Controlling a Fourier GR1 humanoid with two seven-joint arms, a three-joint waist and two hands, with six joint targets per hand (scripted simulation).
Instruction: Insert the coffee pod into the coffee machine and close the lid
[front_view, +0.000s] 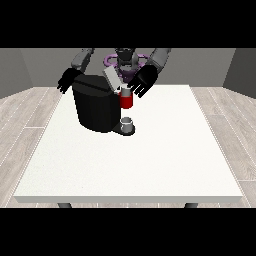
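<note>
Pod not plainly seated, lid up: a nudge could spoil the close.

On the white counter (130, 165), a small grey thing (128, 123) sits on the coffee machine (97, 107)'s base; I cannot tell it for the pod. Above it, a red thing at the machine (126, 100). The hand at the view's right (143, 82), fingers spread, hovers beside the raised lid (112, 78); a skewed push might jam it. The hand at the view's left (65, 81) hangs spread behind.

Your hand at the view's right (143, 82) hangs fingers spread, pointing down; hand at the view's left (66, 81) likewise, arms bent.
</note>
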